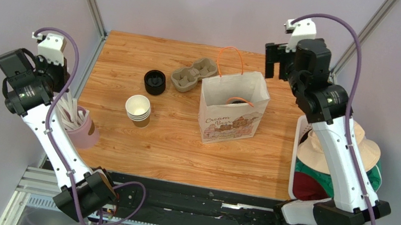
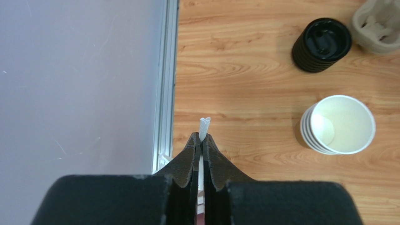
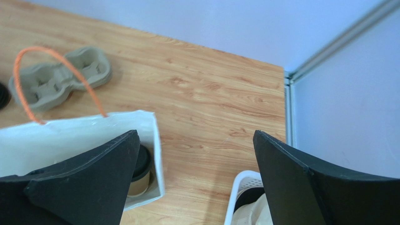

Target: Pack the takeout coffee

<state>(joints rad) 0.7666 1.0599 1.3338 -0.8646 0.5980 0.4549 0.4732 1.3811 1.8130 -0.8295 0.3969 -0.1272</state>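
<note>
Top view: the coffee (image 1: 236,101) is seen standing inside the paper bag (image 1: 231,108) on the counter (image 1: 168,143), walls keeping it upright. Left wrist: the left claw (image 2: 201,140) is clamped on a white straw (image 2: 204,124), likely meant for the bag. Right wrist: the right claw (image 3: 195,136) is spread wide, nothing held.

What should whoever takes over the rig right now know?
Left hand: shut on a thin white stick, near the left edge of the wooden table.
Right hand: open and empty, above the right end of the white paper bag with orange handles.
Takeout coffee: the brown paper cup with black lid stands upright inside that bag.
Done: coffee is bagged.
Left: probably drop the stick into the bag. I can't tell whether anything else goes in.
</note>
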